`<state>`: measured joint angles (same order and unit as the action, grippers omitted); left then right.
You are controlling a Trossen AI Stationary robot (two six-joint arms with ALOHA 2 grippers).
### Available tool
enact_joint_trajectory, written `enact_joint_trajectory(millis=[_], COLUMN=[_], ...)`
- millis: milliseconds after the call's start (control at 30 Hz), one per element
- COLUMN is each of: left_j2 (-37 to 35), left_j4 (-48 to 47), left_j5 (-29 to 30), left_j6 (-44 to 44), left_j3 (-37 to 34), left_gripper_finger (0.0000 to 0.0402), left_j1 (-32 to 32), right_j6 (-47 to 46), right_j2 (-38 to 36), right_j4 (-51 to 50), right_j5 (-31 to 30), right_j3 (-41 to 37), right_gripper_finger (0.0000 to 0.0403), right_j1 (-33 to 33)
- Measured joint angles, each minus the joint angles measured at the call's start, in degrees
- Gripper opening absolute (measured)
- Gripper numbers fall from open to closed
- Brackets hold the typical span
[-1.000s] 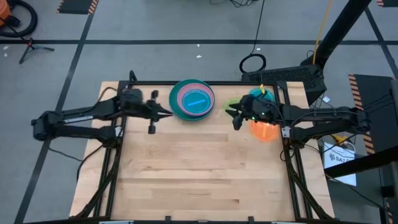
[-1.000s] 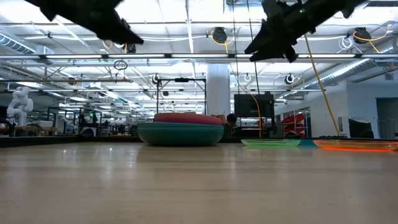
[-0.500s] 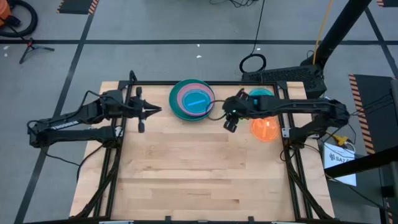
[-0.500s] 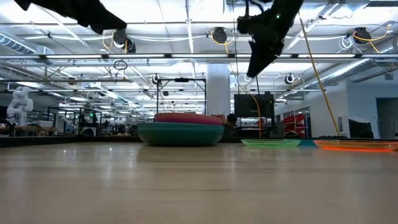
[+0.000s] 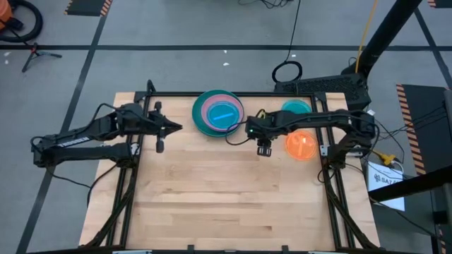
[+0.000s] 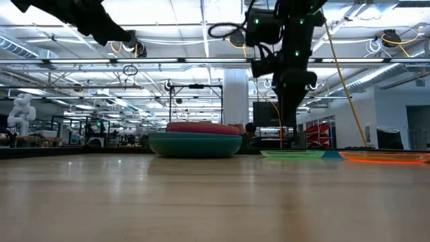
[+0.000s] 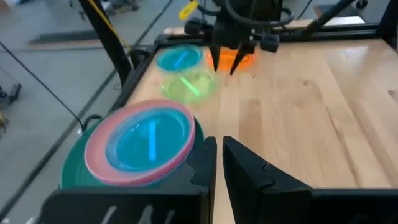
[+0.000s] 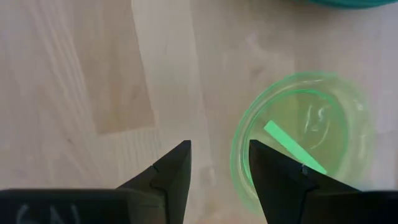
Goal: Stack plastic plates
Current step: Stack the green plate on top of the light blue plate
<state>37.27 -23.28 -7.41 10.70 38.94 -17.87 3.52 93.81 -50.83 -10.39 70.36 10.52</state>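
Two grippers: right gripper (image 8: 214, 163), fingers apart and empty, is hovering over lime-green plate (image 8: 301, 140) beside the stack (image 5: 218, 113), probably lining up; left gripper (image 7: 217, 163), fingers narrow, is waiting opposite.

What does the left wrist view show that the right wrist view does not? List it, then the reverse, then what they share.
Only the left wrist view: the pink plate and the cyan plate on top of the stack, the other cyan plate, the orange plate, the right pincer hanging above the table, and the left pincer, nearly closed and empty.

Only the right wrist view: the right pincer's own open fingers from straight above, over bare wood beside the plate.

Both: the lime-green plate, the stack's dark teal bottom plate and the wooden table.
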Motion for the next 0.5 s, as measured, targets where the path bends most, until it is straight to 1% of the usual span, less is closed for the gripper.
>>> enact_joint_trajectory(millis=[100, 300, 500], left_j2=[-0.9, -2.6, -2.5], left_j4=[0.4, 0.2, 0.4], left_j5=[0.0, 0.1, 0.1], left_j6=[-1.5, -2.0, -1.7], left_j3=[0.0, 0.0, 0.0], left_gripper_finger=[0.0035, 0.0035, 0.0035], left_j1=[0.0, 0.0, 0.0], right_j6=[1.4, 0.2, 0.5], right_j2=[0.9, 0.5, 0.5], right_j4=[1.6, 6.5, 10.2], right_j5=[0.1, -0.1, -0.1], right_j3=[-2.8, -10.9, -13.2], right_gripper_finger=[0.0155, 0.0155, 0.0155], right_j1=[1.1, 4.3, 5.8])
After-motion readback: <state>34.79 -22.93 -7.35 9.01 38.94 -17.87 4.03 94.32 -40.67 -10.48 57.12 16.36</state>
